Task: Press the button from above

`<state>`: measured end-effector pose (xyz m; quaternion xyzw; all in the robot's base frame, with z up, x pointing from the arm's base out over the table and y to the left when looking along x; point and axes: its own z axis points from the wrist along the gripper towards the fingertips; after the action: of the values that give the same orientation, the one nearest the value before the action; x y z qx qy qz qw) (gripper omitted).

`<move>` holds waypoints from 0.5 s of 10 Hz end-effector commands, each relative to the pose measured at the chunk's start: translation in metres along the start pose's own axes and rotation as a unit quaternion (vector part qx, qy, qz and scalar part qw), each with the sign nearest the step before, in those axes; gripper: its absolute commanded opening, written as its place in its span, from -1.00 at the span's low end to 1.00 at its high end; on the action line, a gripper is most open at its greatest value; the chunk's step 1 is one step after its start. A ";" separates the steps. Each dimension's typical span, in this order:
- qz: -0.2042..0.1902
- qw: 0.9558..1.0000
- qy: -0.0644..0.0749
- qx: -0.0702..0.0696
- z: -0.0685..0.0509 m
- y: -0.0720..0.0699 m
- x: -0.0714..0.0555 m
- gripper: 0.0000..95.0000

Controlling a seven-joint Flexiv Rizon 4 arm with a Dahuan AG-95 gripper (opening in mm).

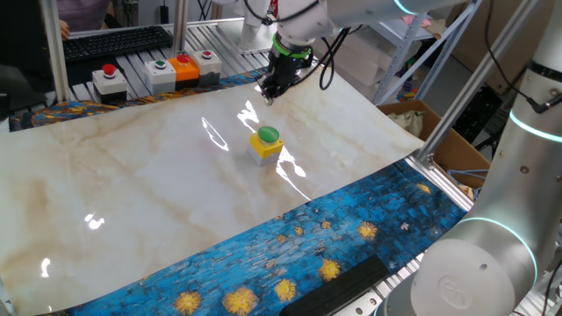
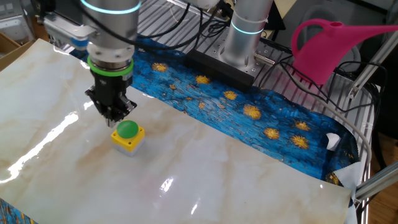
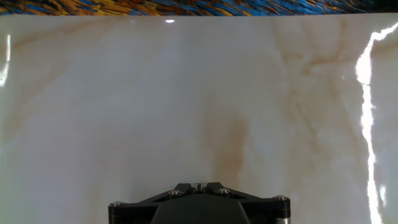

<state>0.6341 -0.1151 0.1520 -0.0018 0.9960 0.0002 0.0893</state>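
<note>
A round green dome button on a small yellow cube housing [image 2: 128,135] is sitting mid-way across the marbled white table sheet [image 2: 249,174] — the black two-finger gripper [image 2: 114,116], fingers pressed together, is hovering just beside it, not touching. The hand view is showing only bare sheet and a strip of patterned cloth — no button.

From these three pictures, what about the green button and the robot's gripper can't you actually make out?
- Button: absent from the hand view, which shows only marble table and a strip of patterned cloth beyond the gripper's black body.
- Gripper fingertips: too small and dark in both fixed views to see a gap.
- Height above the button: the fixed views disagree, one showing it well apart, the other close above.
- Button's housing: its far sides are hidden.
</note>
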 end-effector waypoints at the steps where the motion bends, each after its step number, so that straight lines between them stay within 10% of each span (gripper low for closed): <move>1: 0.026 1.000 0.002 0.013 -0.002 0.000 0.003 -1.00; 5: 0.020 1.000 0.006 0.012 -0.002 0.000 0.003 -1.00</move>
<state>0.6319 -0.1145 0.1527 0.0287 0.9962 -0.0156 0.0812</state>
